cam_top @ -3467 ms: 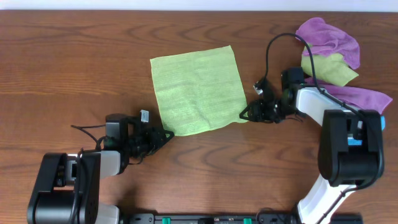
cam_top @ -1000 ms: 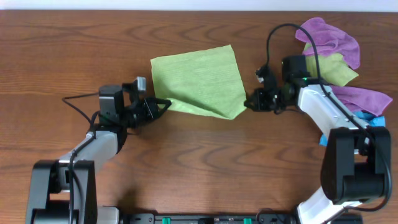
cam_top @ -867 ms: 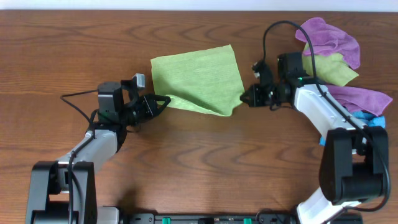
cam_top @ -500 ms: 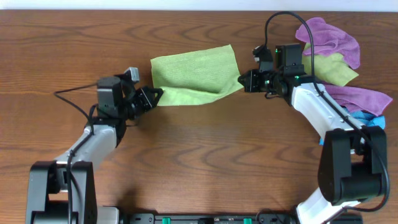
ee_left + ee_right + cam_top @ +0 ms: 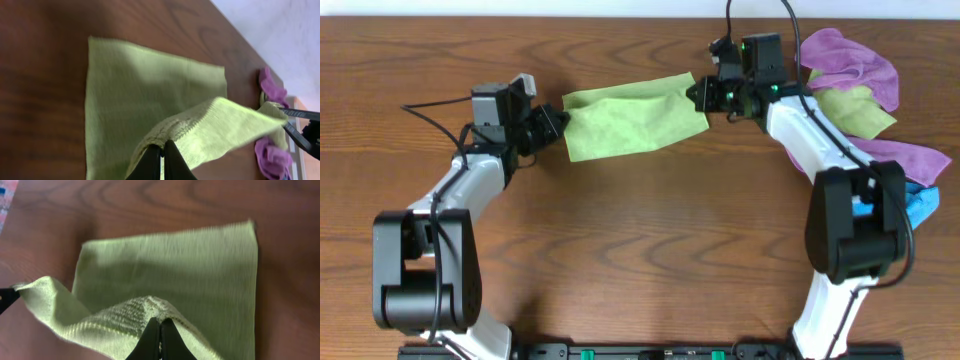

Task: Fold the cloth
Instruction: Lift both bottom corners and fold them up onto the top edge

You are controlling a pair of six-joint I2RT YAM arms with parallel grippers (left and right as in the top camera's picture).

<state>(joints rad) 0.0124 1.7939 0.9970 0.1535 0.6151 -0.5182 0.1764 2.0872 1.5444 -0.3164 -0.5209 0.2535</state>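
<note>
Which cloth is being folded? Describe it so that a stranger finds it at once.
Look at the far middle of the wooden table. There the cloth spans from the left gripper to the right gripper, which both pinch it. It is bright lime green, unlike the purple cloth and the duller olive cloth piled at the right.

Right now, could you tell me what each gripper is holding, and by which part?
Both grip the cloth: left gripper and right gripper each pinch a corner.

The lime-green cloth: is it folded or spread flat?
The cloth is half folded, unfinished: left gripper and right gripper each pinch a corner, holding that edge raised over the flat layer.
</note>
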